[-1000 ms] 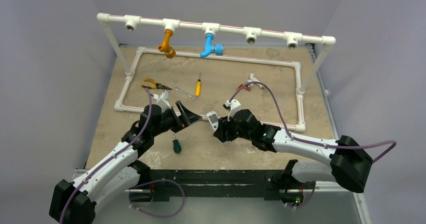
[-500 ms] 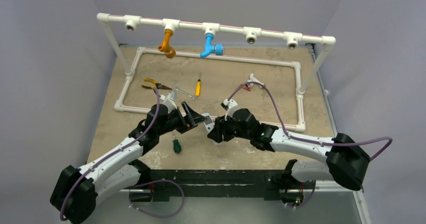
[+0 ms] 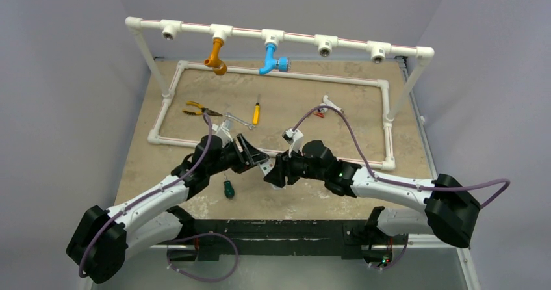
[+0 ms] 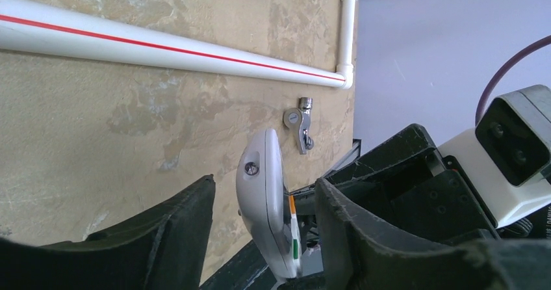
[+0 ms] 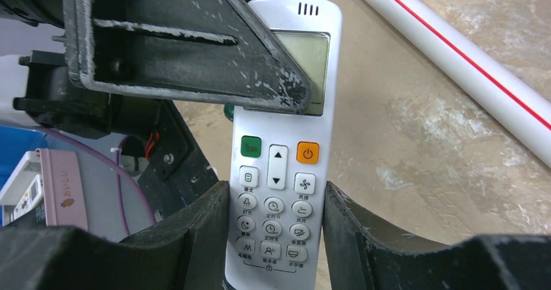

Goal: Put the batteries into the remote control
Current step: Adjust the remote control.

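Observation:
The white remote control (image 5: pixel 281 166) is upright in my right gripper (image 5: pixel 276 189), which is shut on its lower button end. It shows small in the top view (image 3: pixel 267 167), above the table between the two arms. My left gripper (image 4: pixel 265 186) is open, with its fingers (image 4: pixel 175 235) on either side of the remote's upper end (image 4: pixel 260 192), seen edge-on, with a gap each side. One left finger (image 5: pixel 182 56) crosses in front of the remote's screen. Two small red batteries (image 3: pixel 318 113) lie far back right on the table, next to a white fitting (image 3: pixel 329 101).
A white PVC pipe frame (image 3: pixel 273 33) rings the back of the table, with an orange tap (image 3: pixel 216 57) and a blue tap (image 3: pixel 269 58). Pliers (image 3: pixel 198 110), a wrench (image 3: pixel 239 119), a yellow screwdriver (image 3: pixel 256 113) and a green-handled screwdriver (image 3: pixel 228 188) lie about. A metal tap fitting (image 4: pixel 299 122) lies near the pipe corner.
My left gripper has moved right until its open jaws sit around the remote's upper end. My right gripper has carried the remote a little left towards it.

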Motion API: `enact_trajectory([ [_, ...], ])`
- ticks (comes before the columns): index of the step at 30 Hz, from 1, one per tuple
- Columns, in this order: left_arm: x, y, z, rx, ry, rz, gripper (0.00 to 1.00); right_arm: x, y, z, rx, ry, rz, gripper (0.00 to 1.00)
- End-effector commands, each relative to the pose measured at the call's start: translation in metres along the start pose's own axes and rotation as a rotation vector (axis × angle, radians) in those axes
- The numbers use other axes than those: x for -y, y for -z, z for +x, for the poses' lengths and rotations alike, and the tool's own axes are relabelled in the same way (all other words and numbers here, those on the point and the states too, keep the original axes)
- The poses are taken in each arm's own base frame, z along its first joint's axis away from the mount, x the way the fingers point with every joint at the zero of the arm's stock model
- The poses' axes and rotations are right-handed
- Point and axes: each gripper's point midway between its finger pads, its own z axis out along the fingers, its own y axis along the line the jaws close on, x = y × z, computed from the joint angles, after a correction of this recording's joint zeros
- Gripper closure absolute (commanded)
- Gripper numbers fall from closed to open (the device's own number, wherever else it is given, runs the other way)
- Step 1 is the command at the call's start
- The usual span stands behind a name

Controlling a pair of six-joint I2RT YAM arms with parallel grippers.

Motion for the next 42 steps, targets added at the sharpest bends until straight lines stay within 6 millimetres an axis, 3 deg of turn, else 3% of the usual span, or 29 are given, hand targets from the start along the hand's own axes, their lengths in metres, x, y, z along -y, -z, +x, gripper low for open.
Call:
enact_trajectory([
  [1, 0.031, 0.001, -0.01, 0.035, -0.019, 0.085, 0.49, -0.031, 0.003, -0.031, 0.089, 0.055, -0.108, 0.92],
  [10, 0.038, 0.002, -0.006, 0.018, -0.029, 0.107, 0.87, -0.026, 0.002, -0.034, 0.109, 0.078, -0.078, 0.91],
  [13, 0.043, 0.005, -0.004, 0.007, -0.048, 0.134, 1.0, -0.03, 0.004, -0.038, 0.132, 0.079, -0.095, 0.78],
  [19, 0.048, 0.012, -0.005, 0.043, -0.074, 0.203, 1.0, -0.034, 0.016, -0.049, 0.206, 0.037, -0.103, 0.44],
  [24, 0.058, 0.02, -0.009, 0.083, -0.12, 0.259, 1.0, -0.046, 0.032, -0.059, 0.249, -0.006, -0.14, 0.26],
  [29, 0.079, 0.032, -0.016, 0.142, -0.149, 0.375, 1.0, -0.048, 0.047, -0.068, 0.315, -0.143, -0.148, 0.19],
  [35, 0.103, 0.053, -0.02, 0.221, -0.142, 0.574, 1.0, -0.049, 0.064, -0.066, 0.42, -0.312, -0.244, 0.18],
  [42, 0.115, 0.071, -0.019, 0.255, -0.131, 0.716, 1.0, -0.064, 0.077, -0.063, 0.453, -0.344, -0.393, 0.22],
])
